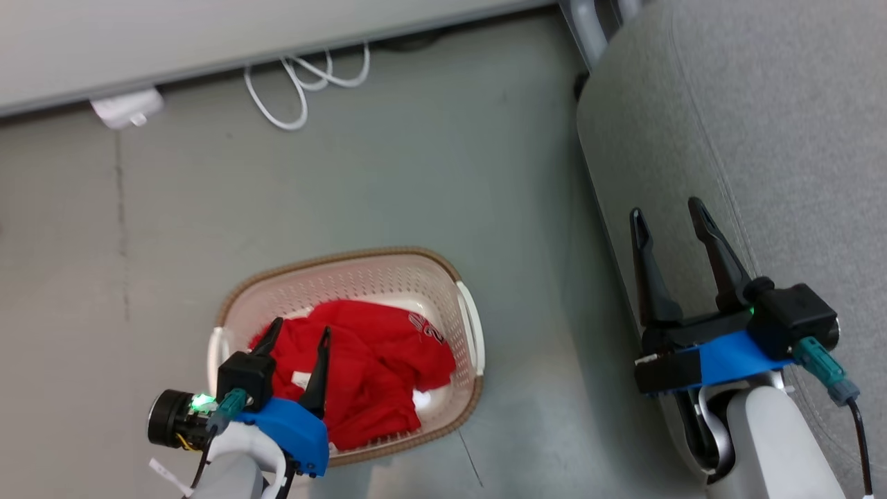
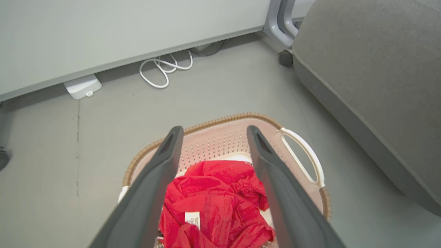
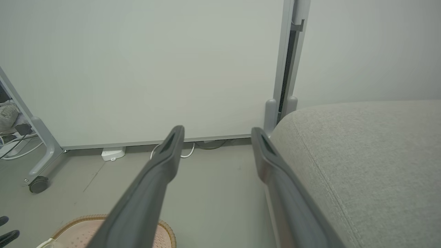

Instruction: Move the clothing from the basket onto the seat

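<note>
Red clothing (image 1: 374,371) lies crumpled in the cream basket (image 1: 346,277) on the floor; a white label shows on it, and white print near its right side. My left gripper (image 1: 300,333) hovers open over the left part of the pile, nothing between its fingers. In the left wrist view the clothing (image 2: 213,203) sits below and between the fingers (image 2: 155,186), inside the basket (image 2: 220,122). The grey seat (image 1: 762,138) fills the right side. My right gripper (image 1: 669,215) is open and empty above the seat's left edge. The right wrist view shows the seat (image 3: 372,162) and the basket's rim (image 3: 103,220).
A white partition panel (image 1: 208,41) runs along the far side, with a coiled white cable (image 1: 305,83) and a white power block (image 1: 128,107) at its foot. A castor (image 2: 285,58) of the panel's frame stands by the seat's far corner. Grey floor (image 1: 416,180) separates basket and seat.
</note>
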You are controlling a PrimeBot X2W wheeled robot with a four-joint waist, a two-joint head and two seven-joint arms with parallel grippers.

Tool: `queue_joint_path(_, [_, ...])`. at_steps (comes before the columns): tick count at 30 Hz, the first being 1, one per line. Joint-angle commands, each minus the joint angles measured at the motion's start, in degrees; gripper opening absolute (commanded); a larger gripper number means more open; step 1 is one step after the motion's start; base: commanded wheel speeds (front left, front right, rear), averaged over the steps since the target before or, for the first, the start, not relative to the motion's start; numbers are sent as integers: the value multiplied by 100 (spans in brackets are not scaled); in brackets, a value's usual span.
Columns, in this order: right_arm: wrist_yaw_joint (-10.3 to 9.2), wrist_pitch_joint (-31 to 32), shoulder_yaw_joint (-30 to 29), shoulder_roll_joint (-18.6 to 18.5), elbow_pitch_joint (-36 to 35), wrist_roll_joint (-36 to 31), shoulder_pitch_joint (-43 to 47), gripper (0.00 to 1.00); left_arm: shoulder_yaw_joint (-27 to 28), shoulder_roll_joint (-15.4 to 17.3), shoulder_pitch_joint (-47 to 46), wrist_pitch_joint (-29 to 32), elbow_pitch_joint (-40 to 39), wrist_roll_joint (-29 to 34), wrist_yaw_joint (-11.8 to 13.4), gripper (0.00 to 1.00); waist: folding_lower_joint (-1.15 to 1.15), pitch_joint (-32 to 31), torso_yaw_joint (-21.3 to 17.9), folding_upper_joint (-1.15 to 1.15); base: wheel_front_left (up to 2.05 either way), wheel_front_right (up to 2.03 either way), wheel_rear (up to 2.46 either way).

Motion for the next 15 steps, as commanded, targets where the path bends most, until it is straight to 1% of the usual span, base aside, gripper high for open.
queue_joint_path(1, [-3,-42,45,-9,21,48,-168,100,-15,56,-178,40,150,31,-36,100,-1,624,-381,0,0,0,0])
queue_joint_path(4, [-3,-142,139,-6,106,166,-318,100,-88,99,-487,172,616,63,-106,100,-1,938,-552,0,0,0,0])
queue_joint_path(8, [-3,-254,297,-7,182,338,-520,100,-144,181,-845,328,1214,112,-123,100,-1,1342,-811,0,0,0,0])
queue_joint_path(10, [-3,-299,393,-7,222,437,-605,100,-150,268,-1016,403,1511,131,-155,100,-1,1538,-960,0,0,0,0])
queue_joint_path(15, [-3,-389,558,-6,274,695,-792,100,-97,426,-1444,496,2056,96,-78,100,-1,2004,-1255,0,0,0,0])
